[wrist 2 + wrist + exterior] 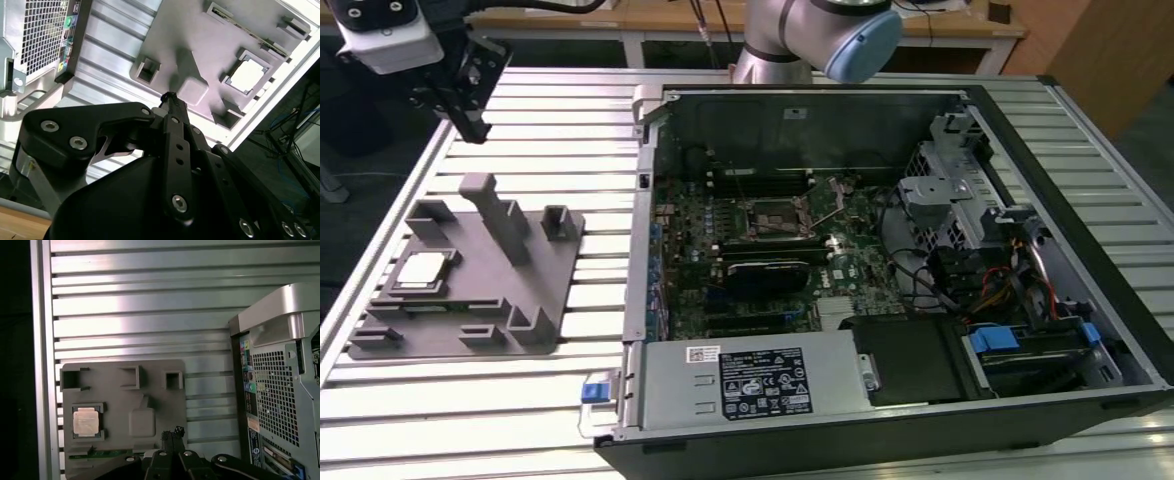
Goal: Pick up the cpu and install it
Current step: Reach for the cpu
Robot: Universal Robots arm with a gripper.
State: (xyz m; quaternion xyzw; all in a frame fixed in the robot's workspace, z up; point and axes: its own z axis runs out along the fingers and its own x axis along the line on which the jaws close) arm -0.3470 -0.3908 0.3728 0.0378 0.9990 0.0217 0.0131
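Well above a slatted aluminium table [520, 400], the black two-finger gripper [476, 132] [169, 96] [172, 431] of a silver-and-blue robot arm [821, 35] hangs with its fingers pressed together and nothing between them. The small flat square cpu [424, 272] [248, 75] [86, 421], its silver metal top catching the light, lies flat in a square recess of a grey plastic fixture tray [474, 285] [170, 30] [115, 400], on the side of the tray away from the computer. In both wrist views the fingertips sit over the tray near its tall square-topped post [192, 90] [141, 421], apart from the chip. An open black desktop computer case [881, 440] [280, 390] lies on its side just beside the tray, on the exterior view's right, its green motherboard [687, 250] exposed with a square metal-framed socket [774, 222] near its middle.
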